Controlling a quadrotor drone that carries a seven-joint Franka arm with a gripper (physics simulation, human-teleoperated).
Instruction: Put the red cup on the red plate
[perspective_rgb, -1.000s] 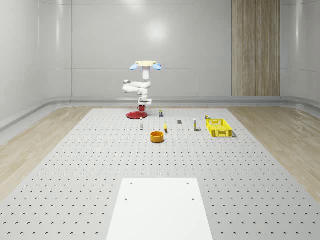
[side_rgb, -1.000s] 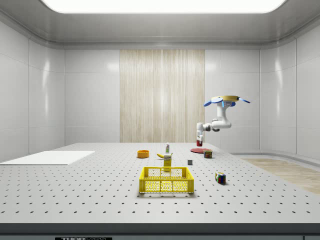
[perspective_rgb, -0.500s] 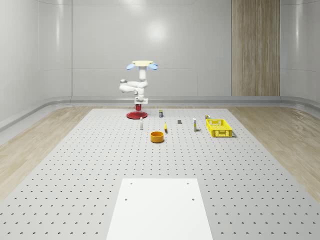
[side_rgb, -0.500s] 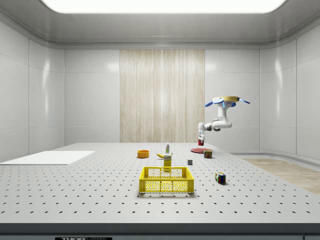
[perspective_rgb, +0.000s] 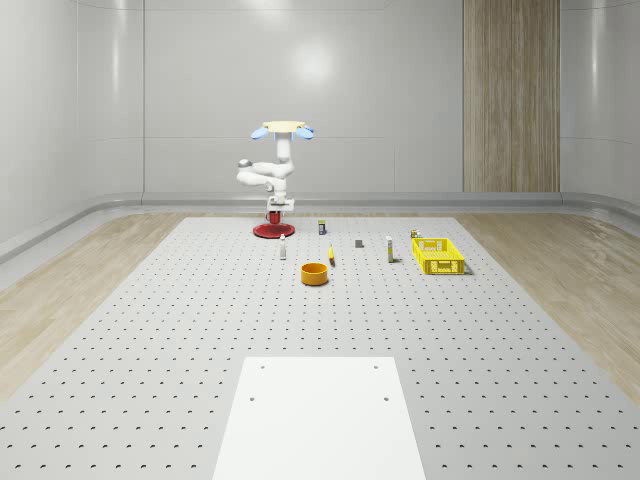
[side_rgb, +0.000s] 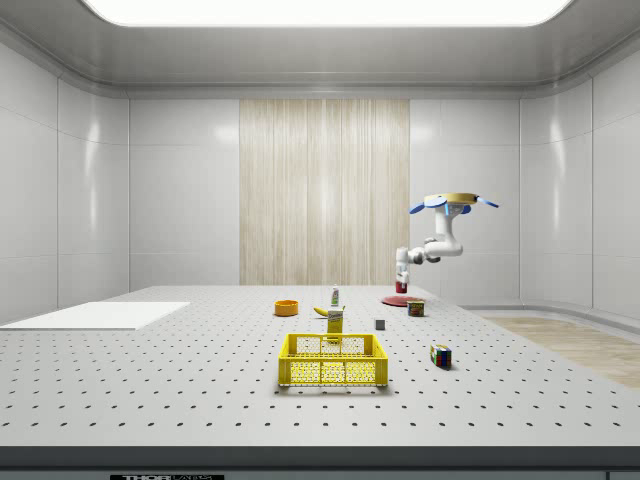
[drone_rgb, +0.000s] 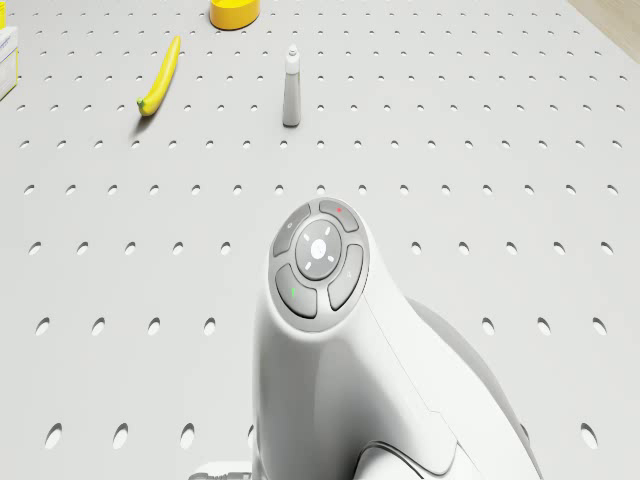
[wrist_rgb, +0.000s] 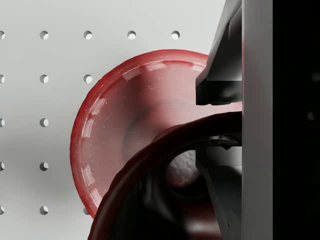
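Since a second ago the drone (perspective_rgb: 285, 129) and arm have been drifting toward the whole-scene view's left – the red cup (perspective_rgb: 276, 215) is now hanging over the red plate (perspective_rgb: 272, 231), no longer so near its right edge. The cup is sitting clamped between the gripper's (perspective_rgb: 276, 212) fingers (wrist_rgb: 220, 75), one finger inside the rim, one outside, as the wrist view is showing. In that view the cup's rim (wrist_rgb: 150, 165) is overlapping the plate (wrist_rgb: 110, 125) below it, off toward one side of the dish. Cannot tell whether the cup is touching the plate yet; in the side view the cup (side_rgb: 402, 287) is sitting just above the plate (side_rgb: 396, 300).

The drone is hovering above the plate at the far end of the perforated table (perspective_rgb: 150, 350), the arm (perspective_rgb: 262, 176) folding down from it. Nearby – a small bottle (drone_rgb: 291, 90), a banana (drone_rgb: 160, 78) and an orange bowl (perspective_rgb: 315, 273). The yellow basket (perspective_rgb: 438, 254) is sitting well apart, toward the whole-scene view's right.
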